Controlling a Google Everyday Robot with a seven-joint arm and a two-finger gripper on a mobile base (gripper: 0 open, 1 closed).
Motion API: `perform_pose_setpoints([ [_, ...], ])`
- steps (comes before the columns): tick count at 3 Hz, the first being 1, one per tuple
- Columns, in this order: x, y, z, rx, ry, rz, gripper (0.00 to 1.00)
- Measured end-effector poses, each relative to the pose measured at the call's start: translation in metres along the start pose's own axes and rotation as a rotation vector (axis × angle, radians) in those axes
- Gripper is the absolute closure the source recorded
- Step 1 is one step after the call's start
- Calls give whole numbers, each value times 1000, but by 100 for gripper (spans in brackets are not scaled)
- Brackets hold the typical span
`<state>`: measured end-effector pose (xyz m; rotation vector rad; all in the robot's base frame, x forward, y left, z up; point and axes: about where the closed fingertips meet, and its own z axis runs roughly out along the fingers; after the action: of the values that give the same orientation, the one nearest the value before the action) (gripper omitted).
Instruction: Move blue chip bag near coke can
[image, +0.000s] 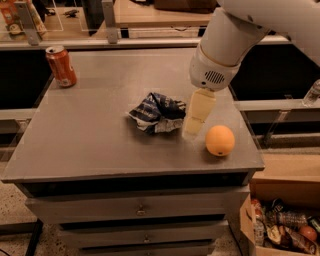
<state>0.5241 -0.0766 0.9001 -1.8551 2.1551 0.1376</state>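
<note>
The blue chip bag (157, 112) lies crumpled near the middle of the grey tabletop (100, 135), dark navy with white lettering and silvery edges. The coke can (61, 66) stands upright at the far left corner of the table, well apart from the bag. My gripper (193, 125) hangs from the white arm just to the right of the bag, its cream-coloured fingers pointing down close to the tabletop, between the bag and an orange fruit (220, 140).
The orange fruit sits near the table's right front edge. A cardboard box (282, 220) of assorted items stands on the floor at lower right. Drawers run below the tabletop. Shelving and a counter lie behind the table.
</note>
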Motion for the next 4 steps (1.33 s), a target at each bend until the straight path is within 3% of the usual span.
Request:
perform_pose_setpoints([
  [1,-2,0,12,8,11,-3,0],
  [2,-2,-1,19,15,20,-4,17],
  [4,-2,-1,30,25,41,-14,63],
])
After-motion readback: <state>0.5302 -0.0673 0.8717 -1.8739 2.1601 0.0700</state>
